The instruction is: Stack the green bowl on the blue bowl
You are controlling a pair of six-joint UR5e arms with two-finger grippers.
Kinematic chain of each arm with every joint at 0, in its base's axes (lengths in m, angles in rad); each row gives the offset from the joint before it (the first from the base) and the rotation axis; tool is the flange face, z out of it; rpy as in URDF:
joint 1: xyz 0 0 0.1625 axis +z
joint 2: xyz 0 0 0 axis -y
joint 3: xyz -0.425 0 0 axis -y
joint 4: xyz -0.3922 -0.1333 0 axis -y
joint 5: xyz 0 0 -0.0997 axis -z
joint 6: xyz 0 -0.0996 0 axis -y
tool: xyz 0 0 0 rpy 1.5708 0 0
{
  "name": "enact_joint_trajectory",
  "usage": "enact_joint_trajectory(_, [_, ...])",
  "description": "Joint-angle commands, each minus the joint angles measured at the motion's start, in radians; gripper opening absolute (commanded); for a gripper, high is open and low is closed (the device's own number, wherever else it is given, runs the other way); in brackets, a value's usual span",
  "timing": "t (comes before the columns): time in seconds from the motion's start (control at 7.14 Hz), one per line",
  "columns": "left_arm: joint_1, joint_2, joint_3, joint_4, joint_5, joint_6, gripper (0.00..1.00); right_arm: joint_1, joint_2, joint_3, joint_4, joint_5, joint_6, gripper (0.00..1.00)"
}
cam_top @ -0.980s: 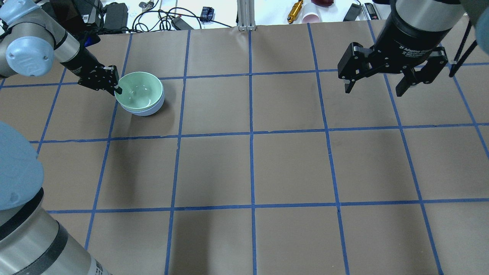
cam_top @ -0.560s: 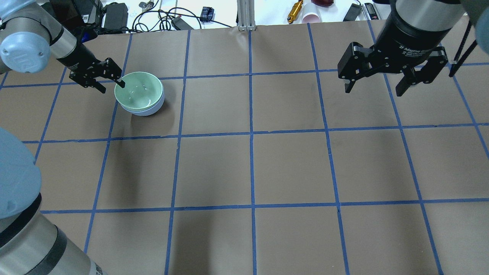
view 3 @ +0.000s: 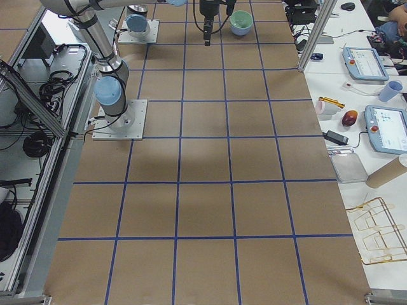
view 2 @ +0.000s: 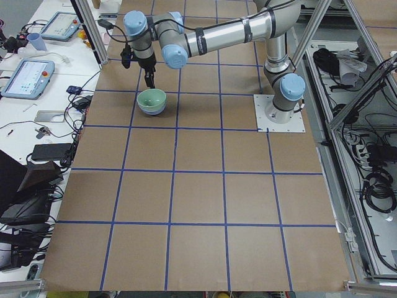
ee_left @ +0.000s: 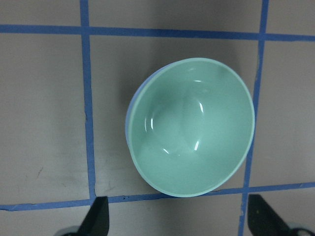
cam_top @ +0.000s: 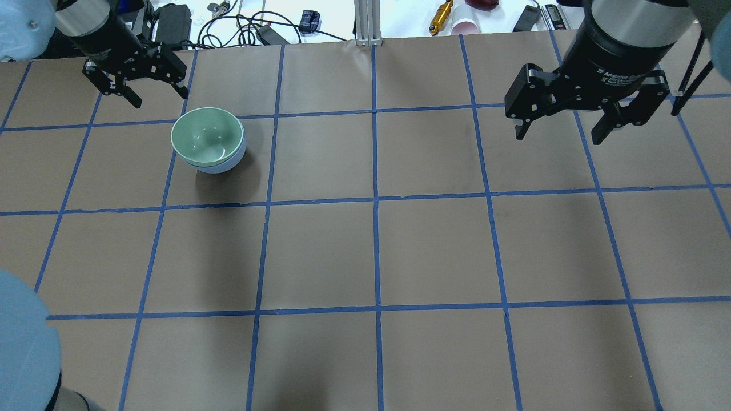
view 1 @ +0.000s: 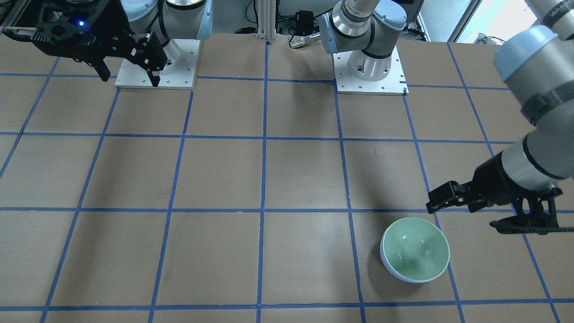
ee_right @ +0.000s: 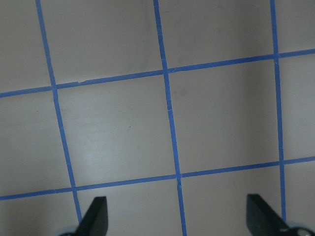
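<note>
Two bowls are sitting on the table (cam_top: 434,251), both at ten o'clock in the overhead view: one green bowl (cam_top: 207,134) and one blue bowl (cam_top: 220,169), making a single stack. Two grippers are hanging above the surface, the left gripper (cam_top: 160,99) at ten o'clock and the right gripper (cam_top: 558,137) at two o'clock, each showing two fingers. Two arms are carrying them: the left arm (view 2: 217,34) and the right arm (view 3: 96,41).

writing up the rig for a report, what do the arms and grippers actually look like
Both arms are silver tubes with pale blue joint caps, as on the left arm. The left gripper and right gripper are black, two-fingered; the right's collar carries white print, and a black cable runs beside it.
</note>
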Motion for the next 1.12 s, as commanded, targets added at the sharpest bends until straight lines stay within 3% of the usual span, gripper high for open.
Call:
enact_joint_trajectory(0.0, [-0.104,0.094,-0.002,-0.029,0.005,-0.052,1.0,0.0,0.0,-0.001,0.0,0.0,0.0,1.0])
enact_joint_trajectory(0.28, [-0.154,0.185,-0.022,-0.102,0.079,-0.052,1.0,0.0,0.0,-0.001,0.001,0.0,0.0,1.0])
enact_joint_trajectory(0.7, [-0.187,0.334,-0.132,-0.144,0.081,-0.048,1.0,0.0,0.0,-0.001,0.001,0.0,0.0,1.0])
enact_joint_trajectory(0.98, [-0.187,0.374,-0.161,-0.135,0.082,-0.039,1.0,0.0,0.0,-0.001,0.001,0.0,0.0,1.0])
